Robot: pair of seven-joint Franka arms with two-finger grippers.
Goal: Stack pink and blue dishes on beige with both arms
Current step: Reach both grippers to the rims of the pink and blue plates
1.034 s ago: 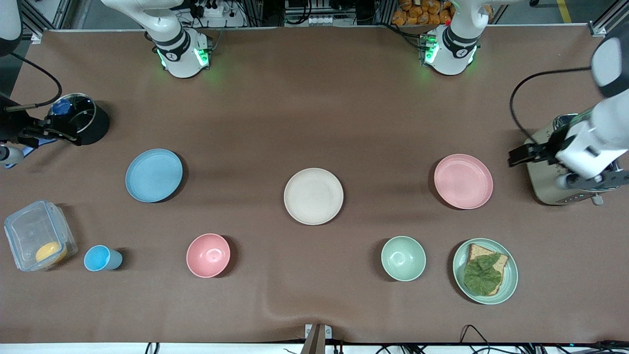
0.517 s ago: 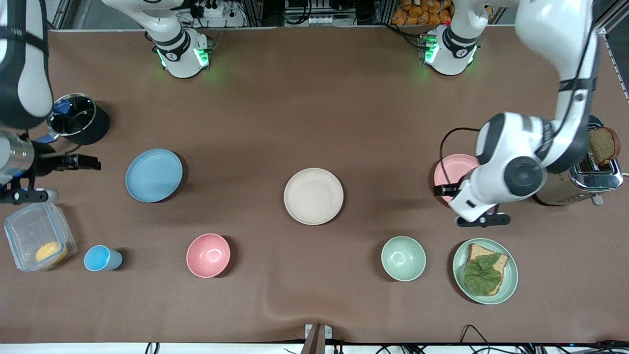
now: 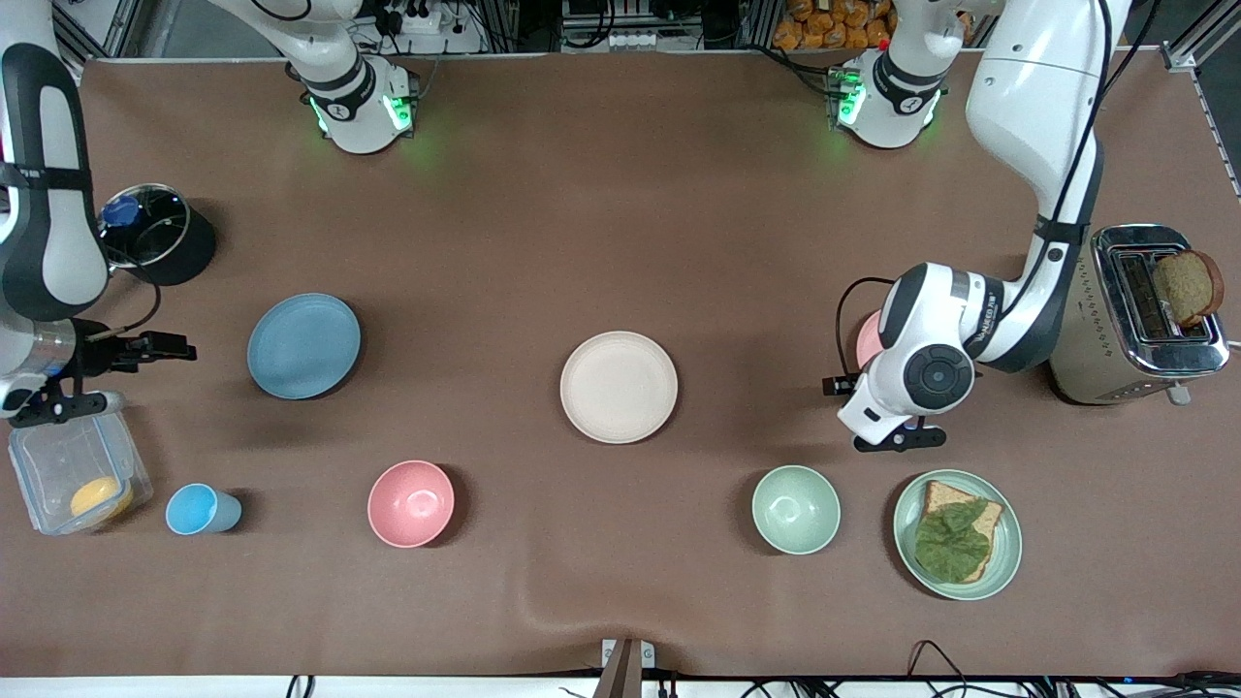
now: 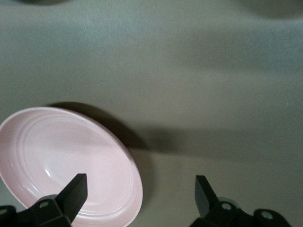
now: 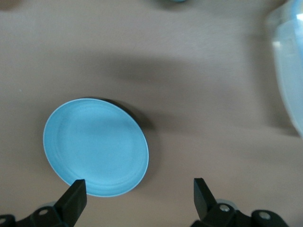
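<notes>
**Student:** Where did the three plates lie in this figure?

**Instructor:** The beige plate [image 3: 619, 387] sat bare at the middle of the table. The blue plate [image 3: 303, 346] lay toward the right arm's end and the pink plate [image 3: 870, 341] toward the left arm's end, each well apart from the beige one. The pink plate was mostly hidden under the left arm in the front view; the left wrist view showed it resting flat on the cloth.

**Student:** And the grippers?

**Instructor:** The left gripper [image 4: 137, 198] hung over the edge of the pink plate, jaws spread wide and grasping nothing. The right gripper [image 5: 137, 198] hung over the table beside the blue plate, between it and the clear food box [image 3: 73, 475], jaws likewise released and empty.

**Student:** How much of the task was done?

**Instructor:** None of the stacking, judging from the layout. Both arms appeared to be in the approach stage. Each plate remained to be gripped by its rim, carried to the middle and set on the beige plate, one upon the other.

**Student:** Any distractors?

**Instructor:** The pink bowl [image 3: 411, 503], blue cup [image 3: 201, 510] and green plate [image 3: 1008, 543] lay nearer the camera.
</notes>
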